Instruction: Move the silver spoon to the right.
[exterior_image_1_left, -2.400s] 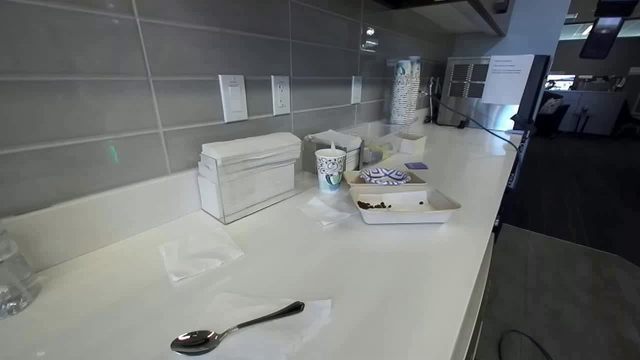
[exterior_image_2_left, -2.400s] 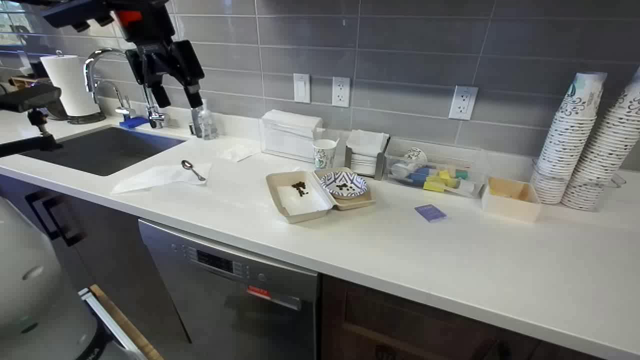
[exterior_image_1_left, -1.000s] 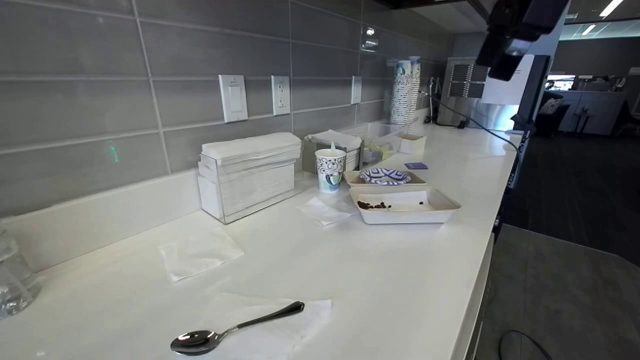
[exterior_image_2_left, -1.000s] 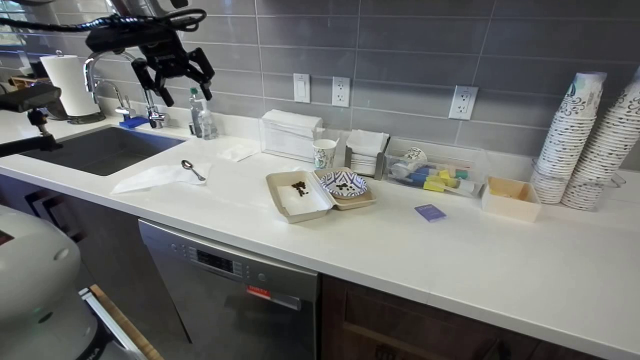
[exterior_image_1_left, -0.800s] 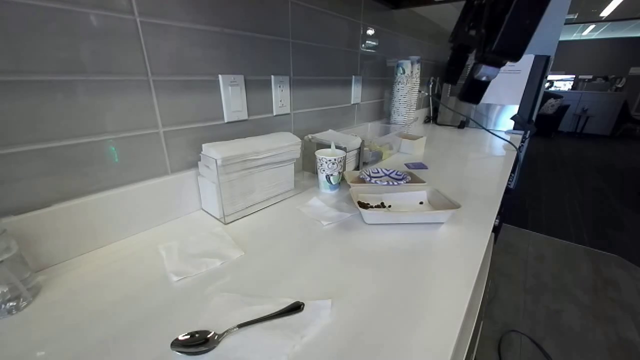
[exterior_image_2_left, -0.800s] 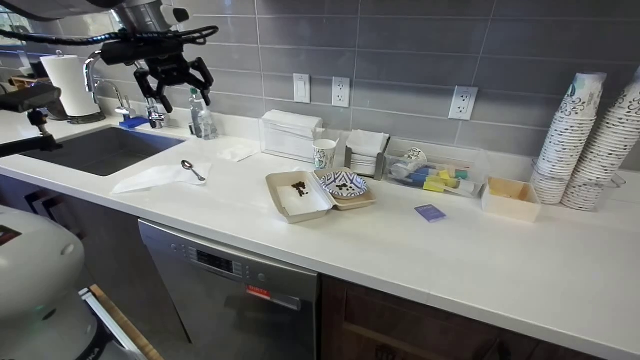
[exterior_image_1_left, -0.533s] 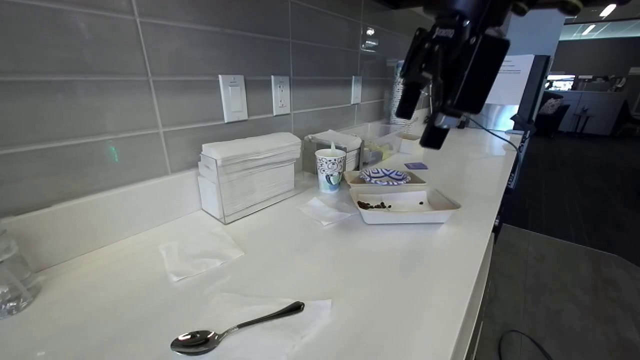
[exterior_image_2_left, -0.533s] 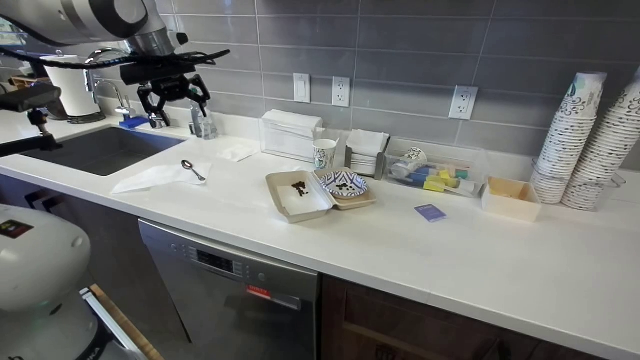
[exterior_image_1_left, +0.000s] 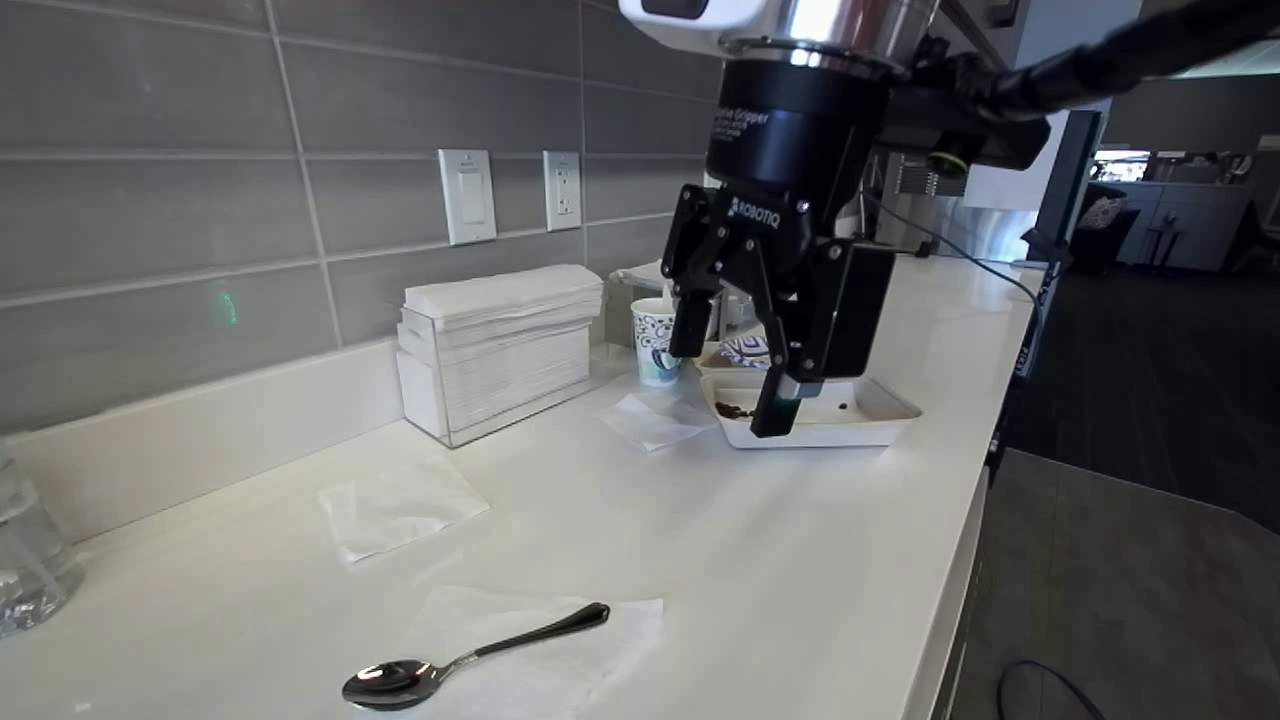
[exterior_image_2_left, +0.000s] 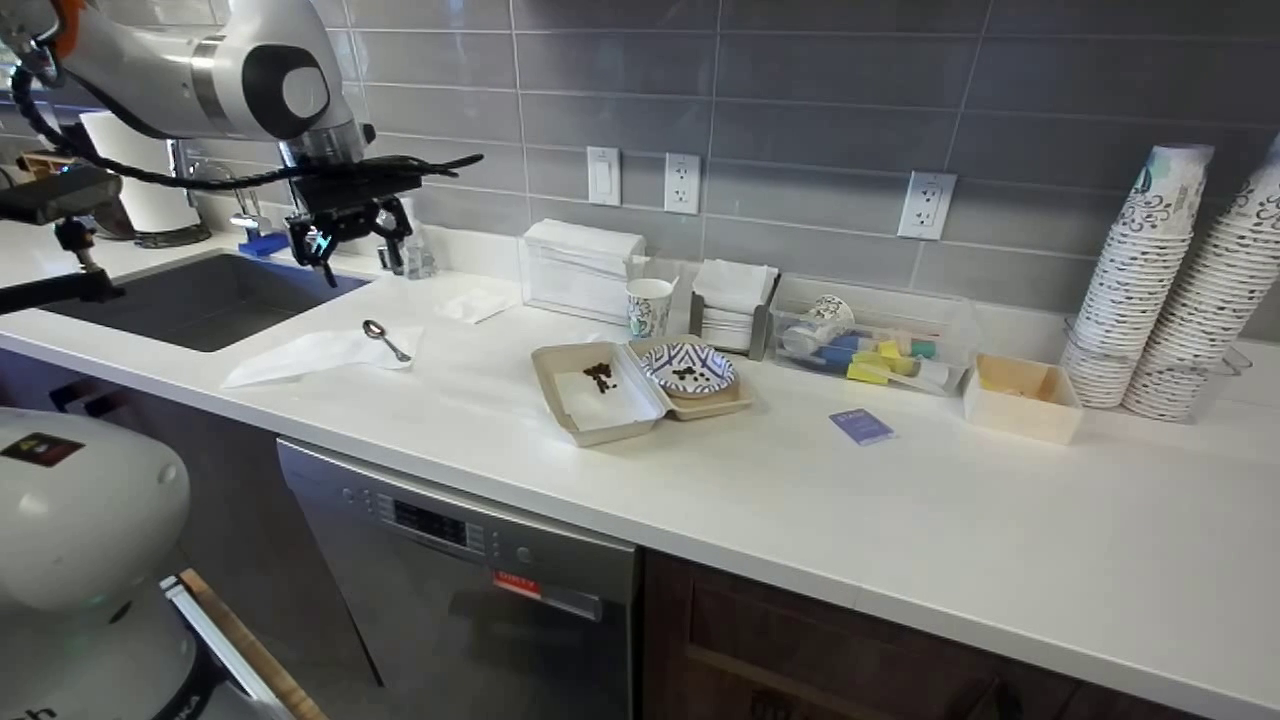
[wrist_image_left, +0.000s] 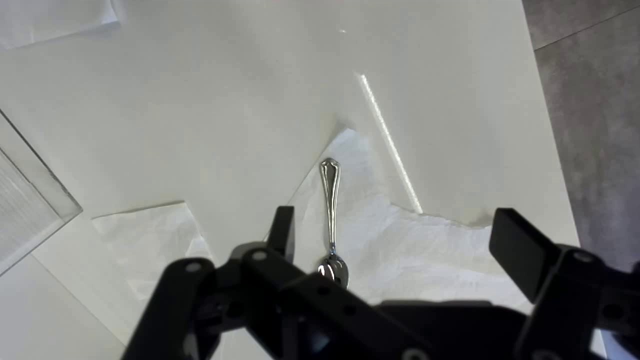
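In an exterior view the gripper (exterior_image_1_left: 732, 372) hangs over the counter (exterior_image_1_left: 740, 580), its two fingers pointing down and spread wide. The spoon (exterior_image_1_left: 472, 657) lies well apart from it, off at half past seven, on a crumpled napkin (exterior_image_1_left: 570, 670), with the handle toward two o'clock and the bowl toward eight. Going round the dial from the spoon, I see a clear bottle (exterior_image_1_left: 30, 560) near half past nine, another napkin (exterior_image_1_left: 400, 505) at eleven, a box (exterior_image_1_left: 500, 370) of folded napkins at twelve, a cup (exterior_image_1_left: 652, 340) at one and a tray (exterior_image_1_left: 860, 434) at two, both partly behind the gripper.

In the wrist view the spoon (wrist_image_left: 331, 210) shows between the fingers, closer to the one at nine o'clock than the one at three. The handle runs up to twelve, the bowl sits at six, and a bit of that bowl is hidden behind the gripper. Whether the fingers are straight above it I can't tell.

In an exterior view the spoon (exterior_image_2_left: 387, 341) rests lower than the gripper (exterior_image_2_left: 363, 268), near half past five from it, handle toward half past four.
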